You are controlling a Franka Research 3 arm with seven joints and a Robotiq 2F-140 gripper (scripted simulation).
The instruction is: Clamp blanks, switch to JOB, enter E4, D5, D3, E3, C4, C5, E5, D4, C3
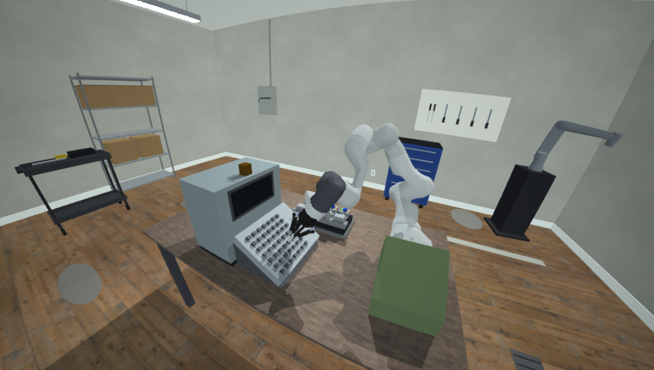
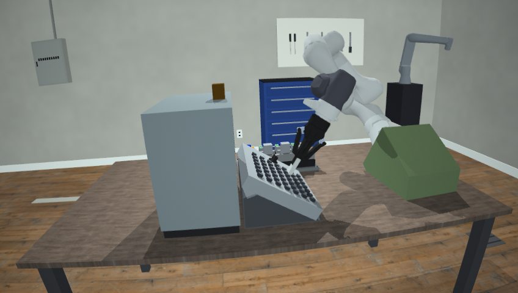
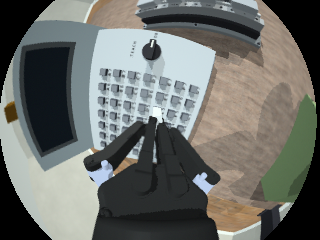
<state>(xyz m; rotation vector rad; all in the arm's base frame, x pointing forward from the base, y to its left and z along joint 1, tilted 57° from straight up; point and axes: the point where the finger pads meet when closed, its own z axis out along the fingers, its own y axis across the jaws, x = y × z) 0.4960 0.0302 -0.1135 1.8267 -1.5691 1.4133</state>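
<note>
My gripper [image 1: 294,233] [image 2: 293,166] [image 3: 155,113] is shut, with a pale tip at its fingers over the middle keys of the sloped key panel [image 2: 250,181] [image 3: 115,45]. Whether it touches a key cannot be told. No visible key is lit; key names are unreadable and some keys are hidden. The black selector [image 2: 274,158] [image 3: 151,51] points toward the JOB side. The amber lamp [image 1: 245,168] [image 2: 218,91] [image 3: 11,111] looks unlit. The vise fixture [image 1: 337,225] [image 2: 310,163] [image 3: 200,24] shows blue valves and small green and amber lenses. Its blanks and clamps cannot be told apart.
The grey cabinet [image 1: 208,210] [image 2: 189,163] with a dark screen [image 1: 252,194] [image 3: 49,97] stands beside the panel. A large green block [image 1: 412,279] [image 2: 429,155] [image 3: 295,160] stands on the table [image 1: 330,274] [image 2: 109,188] [image 3: 235,105] near the arm's base. The fixture lies behind the panel.
</note>
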